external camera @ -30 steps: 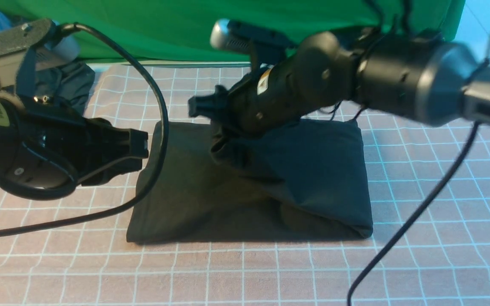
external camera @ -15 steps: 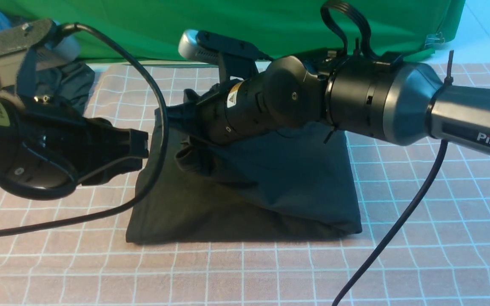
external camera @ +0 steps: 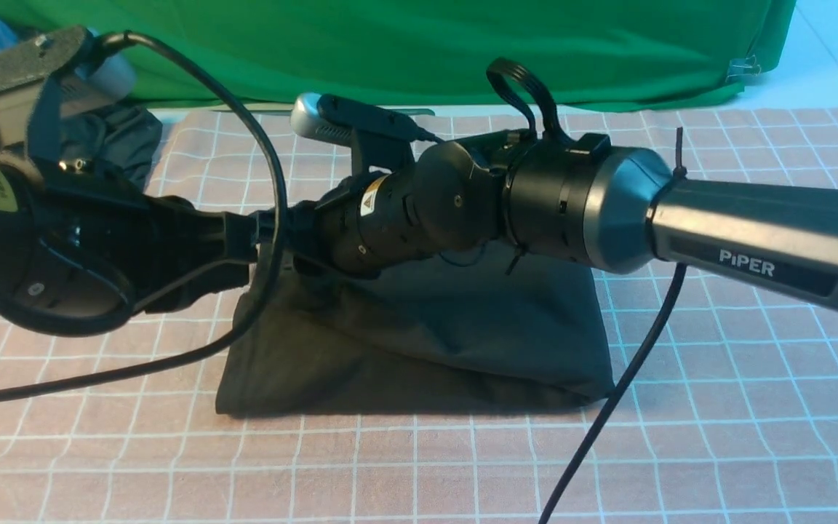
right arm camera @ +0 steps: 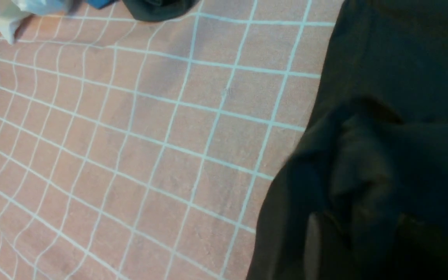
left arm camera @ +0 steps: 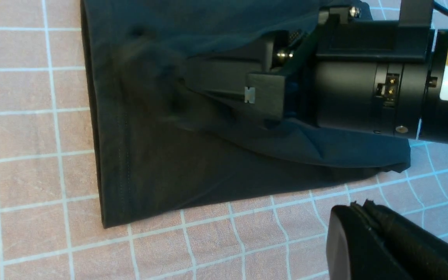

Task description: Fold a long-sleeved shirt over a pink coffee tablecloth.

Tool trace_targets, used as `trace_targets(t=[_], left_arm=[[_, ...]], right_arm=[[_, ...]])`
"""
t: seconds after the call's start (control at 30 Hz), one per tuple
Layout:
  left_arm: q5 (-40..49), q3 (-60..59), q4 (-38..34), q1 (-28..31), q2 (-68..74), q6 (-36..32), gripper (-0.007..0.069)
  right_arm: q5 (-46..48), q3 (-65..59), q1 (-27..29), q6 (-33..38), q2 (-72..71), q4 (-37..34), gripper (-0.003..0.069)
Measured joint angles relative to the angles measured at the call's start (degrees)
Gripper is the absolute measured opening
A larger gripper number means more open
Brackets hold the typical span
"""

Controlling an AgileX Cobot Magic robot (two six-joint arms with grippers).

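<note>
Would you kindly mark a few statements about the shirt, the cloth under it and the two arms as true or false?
1. The long-sleeved shirt lies folded into a compact block. True.
2. The shirt rests on plain green fabric. False: it lies on the pink coffee tablecloth; the green fabric hangs behind.
3. The right gripper reaches across to the shirt's left side. True.
4. The left gripper clamps the shirt. False: it is shut, beside the shirt.
5. No other garment is present. False: a dark garment lies far left.
</note>
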State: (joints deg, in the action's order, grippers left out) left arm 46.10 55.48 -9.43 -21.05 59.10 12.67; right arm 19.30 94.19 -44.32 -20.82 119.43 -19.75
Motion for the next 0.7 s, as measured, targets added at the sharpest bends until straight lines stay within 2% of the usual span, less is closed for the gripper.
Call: trace_targets(t=[0.07, 0.13, 0.2, 0.3, 0.33, 0.4, 0.47, 0.57, 0.7], left_arm=[[0.1, 0.0, 0.0, 0.0, 0.0, 0.0, 0.0013], [0.1, 0.0, 0.0, 0.0, 0.0, 0.0, 0.0013], [0.2, 0.0, 0.0, 0.0, 0.0, 0.3, 0.0013], [0.3, 0.0, 0.0, 0.0, 0.1, 1.4, 0.0013], [0.4, 0.0, -0.1, 0.0, 0.3, 1.8, 0.0013], [0.4, 0.0, -1.7, 0.0, 2.0, 2.0, 0.0013], [0.0, 0.0, -3.7, 0.0, 4.7, 1.7, 0.0013], [-1.3, 0.4, -5.9, 0.0, 10.0, 0.4, 0.0013], [-1.6, 4.2, -7.3, 0.0, 18.2, 0.2, 0.0013]], right_arm=[[0.3, 0.6, 0.0, 0.9, 0.1, 0.0, 0.0392], [3.9, 2.5, 0.5, 6.4, 0.0, 0.1, 0.0464], [9.9, 4.5, 1.6, 11.8, -0.5, 0.3, 0.048], [18.4, 6.7, 3.4, 16.3, -1.6, 1.5, 0.0451], [21.7, 7.4, 4.3, 18.2, -2.3, 2.9, 0.0421], [32.3, 8.9, 7.2, 21.2, -5.6, 8.6, 0.0237], [38.0, 9.2, 9.8, 22.0, -8.3, 12.6, 0.0111], [45.6, 9.4, 13.9, 22.6, -12.3, 15.9, 0.0041], [49.3, 6.2, 17.9, 23.2, -18.3, 16.8, 0.0036]])
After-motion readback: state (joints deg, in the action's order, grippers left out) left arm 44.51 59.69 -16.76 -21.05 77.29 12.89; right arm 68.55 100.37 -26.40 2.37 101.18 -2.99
